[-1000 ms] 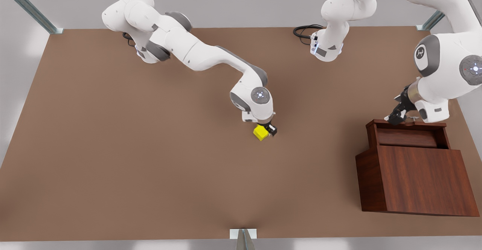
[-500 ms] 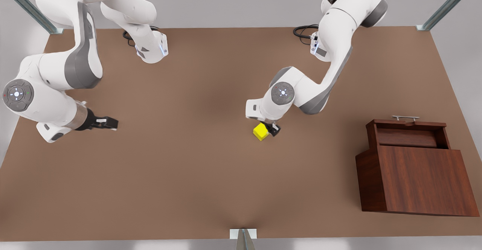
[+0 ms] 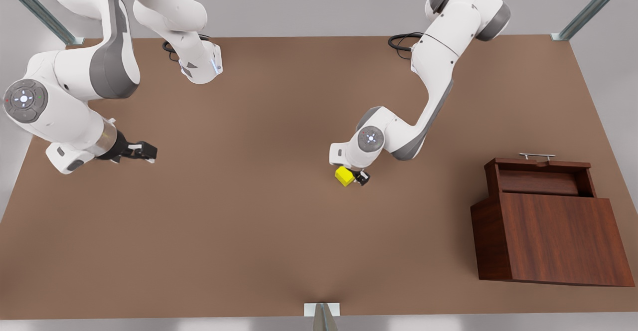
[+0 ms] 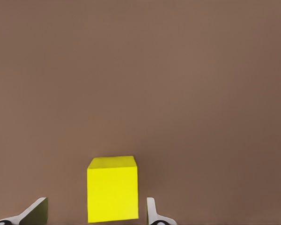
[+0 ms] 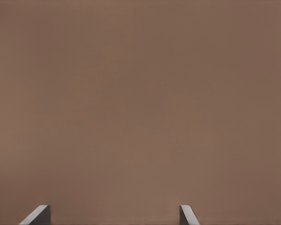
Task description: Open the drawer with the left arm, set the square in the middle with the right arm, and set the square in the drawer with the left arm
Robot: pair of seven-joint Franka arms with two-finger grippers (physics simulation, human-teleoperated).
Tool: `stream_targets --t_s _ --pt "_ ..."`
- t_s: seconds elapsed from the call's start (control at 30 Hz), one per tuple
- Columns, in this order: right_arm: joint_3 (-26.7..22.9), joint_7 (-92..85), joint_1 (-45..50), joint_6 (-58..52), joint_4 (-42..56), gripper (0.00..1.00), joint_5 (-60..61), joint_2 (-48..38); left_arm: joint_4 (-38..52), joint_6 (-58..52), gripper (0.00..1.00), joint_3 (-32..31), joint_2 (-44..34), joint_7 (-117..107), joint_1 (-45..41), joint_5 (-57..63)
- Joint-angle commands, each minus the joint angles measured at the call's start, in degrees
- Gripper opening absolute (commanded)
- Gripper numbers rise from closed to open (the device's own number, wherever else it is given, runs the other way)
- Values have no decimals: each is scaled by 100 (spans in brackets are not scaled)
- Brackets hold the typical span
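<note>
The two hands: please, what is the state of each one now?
Left hand: open, its fingers either side of the yellow cube at the table's middle, gaps showing, not gripping.
Right hand: open, holding nothing, waiting at the front view's left.

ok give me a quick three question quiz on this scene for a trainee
1. True or false: the drawer is pulled open.
2. Which claw has the yellow square between its fingers: A) the left claw, B) the right claw?
3. Fill in: the right claw hangs over bare ____ at the front view's left.

Key: 1 true. 2 A; fingers open either side of the square, which sits on the table near its middle. 3 table.
</note>
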Motion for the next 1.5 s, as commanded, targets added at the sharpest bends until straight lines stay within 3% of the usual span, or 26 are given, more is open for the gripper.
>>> stream_targets --t_s 0.0,1.37,1.47 --pt "0 0 -18 0 -1 100 14 -6 -34 4 100 0 0 0 -9 8" --pt "-44 -9 -106 -61 7 100 58 56 -535 1340 100 228 826 -9 -176 148" --pt "-44 -9 -106 -70 7 100 58 47 -544 1270 73 255 791 -18 -185 148"
